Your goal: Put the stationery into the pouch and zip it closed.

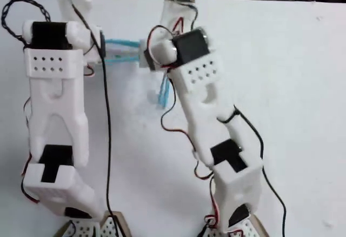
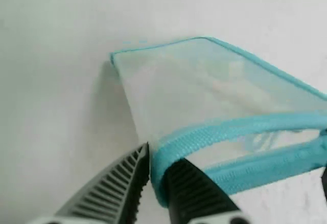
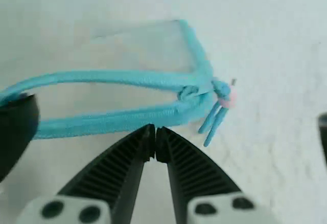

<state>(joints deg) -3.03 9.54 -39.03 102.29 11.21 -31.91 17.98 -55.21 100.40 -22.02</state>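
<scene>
The translucent, teal-trimmed zip pouch (image 1: 122,51) sits near the table's (image 1: 292,85) far edge, between the two arms, and its two zipper bands stand apart, so the mouth is open and zipping is not yet done. The left gripper (image 2: 152,170) is clamped on one end of the zipper band. The right gripper (image 3: 155,132) has its tips pressed together against the lower band, near the teal pull cord with a pink bead (image 3: 220,104); whether it nips any fabric is unclear. Judging by this, the work sits at the holding-open or closing stage. Faint shapes show through the pouch wall, too vague to call stationery. A slim blue strip (image 1: 164,93) beside the right arm is partly covered and belongs to the pouch.
</scene>
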